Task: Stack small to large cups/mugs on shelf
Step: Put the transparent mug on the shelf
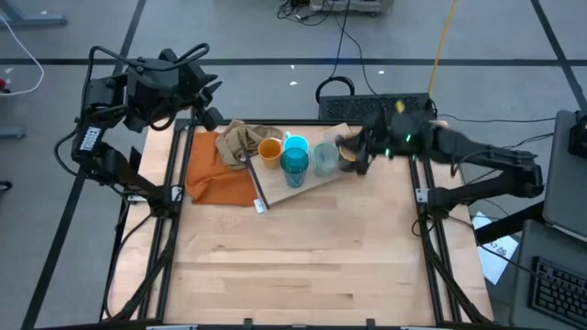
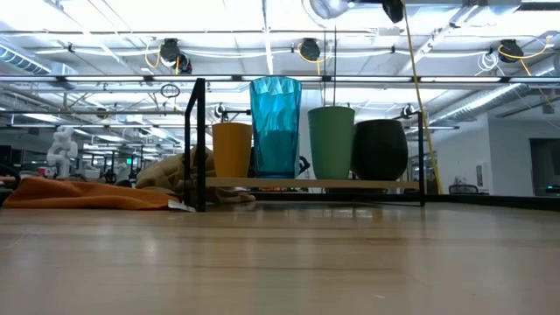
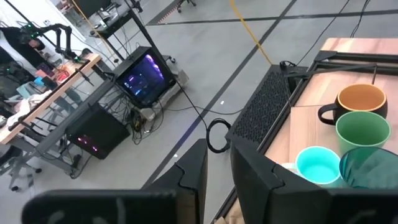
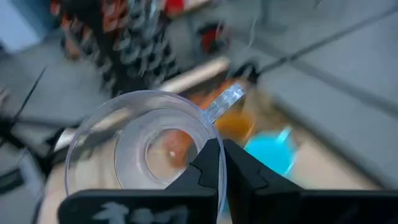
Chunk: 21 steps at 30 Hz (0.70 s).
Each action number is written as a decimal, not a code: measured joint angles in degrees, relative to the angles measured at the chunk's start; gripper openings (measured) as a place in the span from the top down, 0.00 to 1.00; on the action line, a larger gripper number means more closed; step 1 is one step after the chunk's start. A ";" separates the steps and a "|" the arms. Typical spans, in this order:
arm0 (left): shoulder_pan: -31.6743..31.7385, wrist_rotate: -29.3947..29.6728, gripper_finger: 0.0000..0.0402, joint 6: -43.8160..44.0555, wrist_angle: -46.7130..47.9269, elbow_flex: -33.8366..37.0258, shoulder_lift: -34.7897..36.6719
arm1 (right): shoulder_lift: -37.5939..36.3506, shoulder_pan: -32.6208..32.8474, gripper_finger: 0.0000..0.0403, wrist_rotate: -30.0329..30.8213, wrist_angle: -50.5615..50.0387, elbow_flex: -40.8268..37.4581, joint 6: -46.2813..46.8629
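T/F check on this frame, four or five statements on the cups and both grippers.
1. The right gripper pinches the clear glass by its rim. True.
2. The teal tumbler lies on its side. False: it stands upright on the shelf.
3. In the low view, the green cup stands between the tumbler and the black mug. True.
4. The left gripper holds the orange cup. False: the cup stands on the shelf; that gripper holds nothing, off the table's far left corner.
5. The orange cloth covers the cups. False: it lies on the table beside the shelf.
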<state>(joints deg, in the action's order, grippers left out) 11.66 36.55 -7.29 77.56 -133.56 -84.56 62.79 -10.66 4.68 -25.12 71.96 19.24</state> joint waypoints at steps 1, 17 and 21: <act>0.00 0.02 0.82 0.01 -0.13 0.00 0.02 | 0.50 -1.71 1.00 -0.12 0.06 2.02 -1.32; 0.00 -0.04 0.82 3.29 -1.21 0.00 -0.01 | 23.50 -31.05 1.00 -22.45 -24.98 35.93 -21.50; 0.00 -0.04 0.82 4.02 -1.21 0.00 -0.01 | 30.91 -35.05 1.00 -24.81 -30.22 43.59 -25.66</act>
<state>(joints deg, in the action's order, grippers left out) 11.66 36.51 -3.27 76.36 -133.56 -84.58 93.71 -45.72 -20.13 -55.33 115.55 -6.42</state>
